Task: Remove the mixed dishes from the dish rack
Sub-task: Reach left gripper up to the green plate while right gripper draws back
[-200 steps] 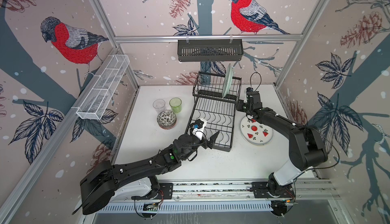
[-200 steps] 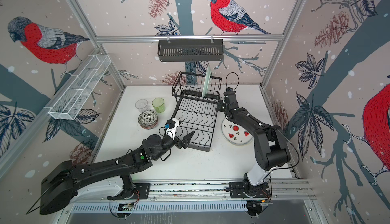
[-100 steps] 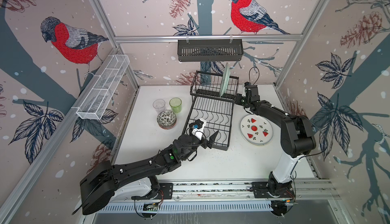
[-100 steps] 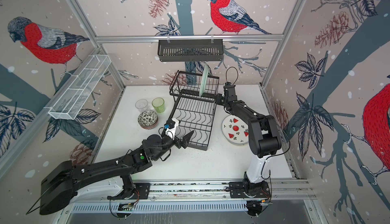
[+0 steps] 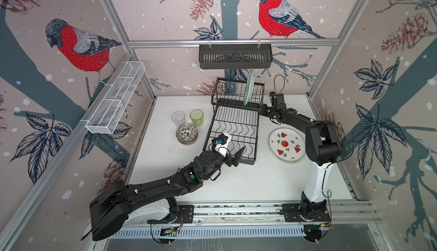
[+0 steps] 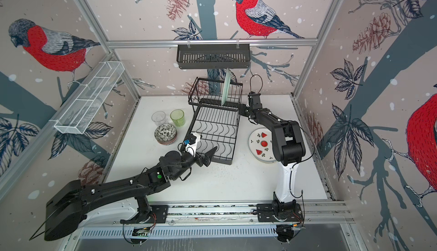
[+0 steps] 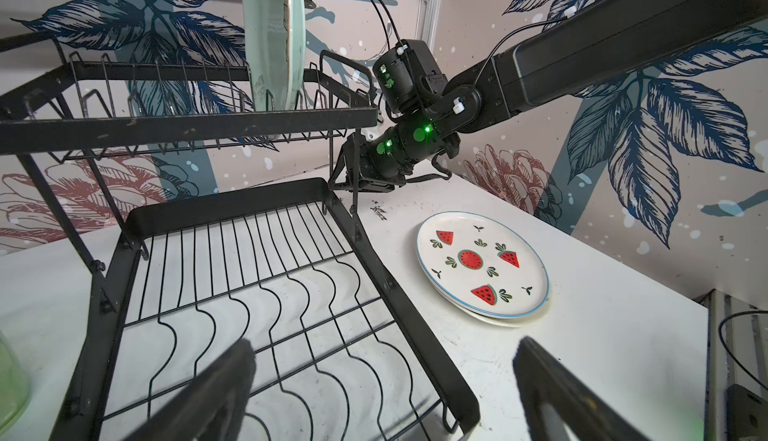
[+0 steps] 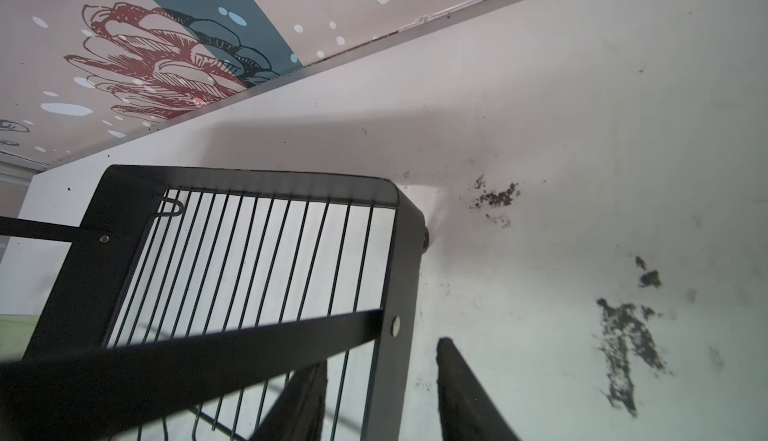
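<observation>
**Dish rack** [image 5: 234, 102]: black wire, two levels. It stands mid-table [image 5: 248, 186], set at a slight angle.

- **Raised section:** holds one pale green plate [image 5: 249, 86], upright on edge in a slot toward the right end.
- **Left gripper** [image 7: 382, 397]: its fingers [image 7: 216, 393] are spread wide and hold nothing. It sits at the near right corner of the flat tray. One finger is over the wavy wires and the other is over bare table outside the rim. The corner lies between them, and neither finger seems to touch it. The green plate is well apart, at the rack's far end.
- **Right gripper** [image 8: 382, 353]: low at the rack's right side, beneath the raised section. Its fingers [image 8: 469, 397] are partly parted and straddle the tray's side rail, one inside the wires and one outside. A gap shows on each side of the rail, so nothing is clamped. The green plate stands above it, near but untouched.

**Off the rack, right side:** a watermelon plate [image 5: 286, 144] lies flat on the table. It rests on a plain white plate [image 7: 507, 322], of which only the rim shows.

**Off the rack, left side:**
- stacked patterned bowls [image 5: 186, 132]
- behind them, a clear tumbler [image 5: 178, 119] and a green tumbler [image 5: 196, 117], upright and side by side
</observation>
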Motion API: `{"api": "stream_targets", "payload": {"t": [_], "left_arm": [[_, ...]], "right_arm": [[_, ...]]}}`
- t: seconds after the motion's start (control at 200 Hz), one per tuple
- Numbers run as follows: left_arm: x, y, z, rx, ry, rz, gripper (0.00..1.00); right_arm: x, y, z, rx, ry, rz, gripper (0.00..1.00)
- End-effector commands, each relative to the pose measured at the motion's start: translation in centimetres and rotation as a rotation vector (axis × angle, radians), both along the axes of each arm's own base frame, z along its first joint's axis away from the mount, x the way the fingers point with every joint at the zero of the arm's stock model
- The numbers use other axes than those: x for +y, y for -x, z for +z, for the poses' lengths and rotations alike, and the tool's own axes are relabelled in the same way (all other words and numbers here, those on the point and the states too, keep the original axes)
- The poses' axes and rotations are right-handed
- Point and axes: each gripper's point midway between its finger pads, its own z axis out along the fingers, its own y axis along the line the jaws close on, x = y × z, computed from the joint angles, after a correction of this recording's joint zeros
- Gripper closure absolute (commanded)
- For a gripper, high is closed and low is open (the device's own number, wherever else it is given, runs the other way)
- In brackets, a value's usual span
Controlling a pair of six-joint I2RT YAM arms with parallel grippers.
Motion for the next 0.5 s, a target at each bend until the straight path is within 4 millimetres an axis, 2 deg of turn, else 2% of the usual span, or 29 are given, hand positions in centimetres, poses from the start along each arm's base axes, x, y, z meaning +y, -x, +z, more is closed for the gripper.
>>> {"api": "stream_targets", "payload": {"t": [0.0,0.155,0.27,0.38,0.495], "left_arm": [[0.1,-0.2,0.5,-0.015,0.011,0.011,0.03],[0.2,-0.2,0.5,-0.015,0.012,0.017,0.03],[0.4,-0.3,0.7,-0.018,0.015,0.024,0.03],[0.6,-0.2,0.8,-0.021,0.02,0.028,0.03],[0.6,-0.2,1.0,-0.022,0.028,0.03,0.03]], "right_arm": [[-0.3,-1.7,0.7,-0.042,0.017,-0.015,0.58],[0.3,-3.1,0.4,-0.03,0.006,0.015,0.59],[0.7,-3.4,0.5,-0.028,0.016,0.042,0.62],[-0.4,-2.5,1.6,-0.058,0.037,0.004,0.62],[-1.6,-0.9,3.4,-0.096,0.021,-0.034,0.53]]}}
